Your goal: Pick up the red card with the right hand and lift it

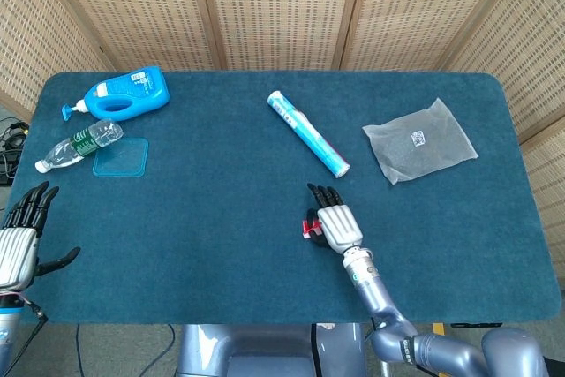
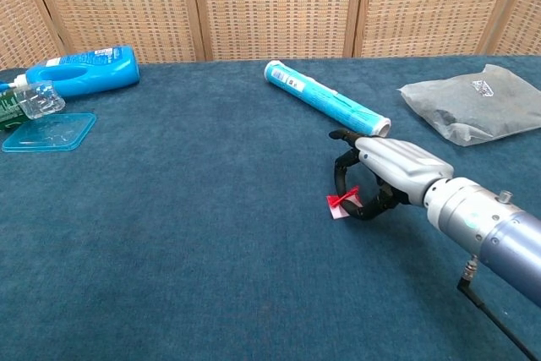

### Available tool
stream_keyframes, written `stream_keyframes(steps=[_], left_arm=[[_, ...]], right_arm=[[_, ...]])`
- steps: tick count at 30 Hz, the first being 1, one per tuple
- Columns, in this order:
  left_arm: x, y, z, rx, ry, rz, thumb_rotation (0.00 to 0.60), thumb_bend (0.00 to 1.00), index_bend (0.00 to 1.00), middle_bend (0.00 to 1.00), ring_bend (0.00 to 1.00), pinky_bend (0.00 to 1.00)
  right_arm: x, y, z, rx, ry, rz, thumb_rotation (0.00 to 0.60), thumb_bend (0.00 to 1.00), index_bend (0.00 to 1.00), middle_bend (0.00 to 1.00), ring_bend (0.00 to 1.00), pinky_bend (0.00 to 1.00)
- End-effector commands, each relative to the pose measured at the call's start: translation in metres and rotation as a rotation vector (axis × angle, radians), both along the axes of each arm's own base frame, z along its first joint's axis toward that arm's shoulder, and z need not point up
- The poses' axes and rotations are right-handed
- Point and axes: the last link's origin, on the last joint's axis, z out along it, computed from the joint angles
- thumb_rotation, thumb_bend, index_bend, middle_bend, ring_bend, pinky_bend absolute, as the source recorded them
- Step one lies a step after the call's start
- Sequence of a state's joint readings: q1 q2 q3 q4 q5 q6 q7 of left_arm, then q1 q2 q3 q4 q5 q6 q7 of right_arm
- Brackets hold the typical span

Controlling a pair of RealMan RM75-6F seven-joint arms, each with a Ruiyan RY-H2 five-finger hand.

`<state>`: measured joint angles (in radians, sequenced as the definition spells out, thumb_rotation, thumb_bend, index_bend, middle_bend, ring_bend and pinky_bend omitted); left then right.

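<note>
The red card [image 2: 342, 201] is pinched in my right hand [image 2: 380, 173], still touching the blue cloth near the front middle of the table. From the head view only a sliver of the red card [image 1: 306, 227] shows at the left of my right hand [image 1: 334, 220], whose back faces up and hides the rest. My left hand [image 1: 19, 237] hovers off the table's front left corner, fingers spread, holding nothing.
A light-blue tube [image 1: 308, 133] lies diagonally just behind my right hand. A clear plastic bag [image 1: 418, 140] sits at the right. At the far left are a blue detergent bottle [image 1: 129, 93], a water bottle [image 1: 78, 144] and a clear blue lid [image 1: 121, 158].
</note>
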<state>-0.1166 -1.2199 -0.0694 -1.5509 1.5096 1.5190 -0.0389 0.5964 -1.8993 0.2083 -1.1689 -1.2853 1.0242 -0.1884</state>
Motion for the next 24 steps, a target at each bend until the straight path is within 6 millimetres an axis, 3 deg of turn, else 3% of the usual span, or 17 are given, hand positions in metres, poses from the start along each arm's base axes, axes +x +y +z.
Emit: stream_keyframes(steps=[1,24], left_arm=[[0.000,0.000,0.001,0.002,0.000,-0.001,0.600,0.19,0.00,0.00,0.00,0.10],[0.000,0.000,0.002,0.004,-0.004,-0.003,0.600,0.19,0.00,0.00,0.00,0.10]], right_arm=[[0.002,-0.003,0.001,-0.007,0.001,-0.001,0.600,0.55,0.62,0.07,0.00,0.00],[0.032,-0.023,0.011,-0.046,0.008,0.028,0.600,0.54,0.62,0.07,0.00,0.00]])
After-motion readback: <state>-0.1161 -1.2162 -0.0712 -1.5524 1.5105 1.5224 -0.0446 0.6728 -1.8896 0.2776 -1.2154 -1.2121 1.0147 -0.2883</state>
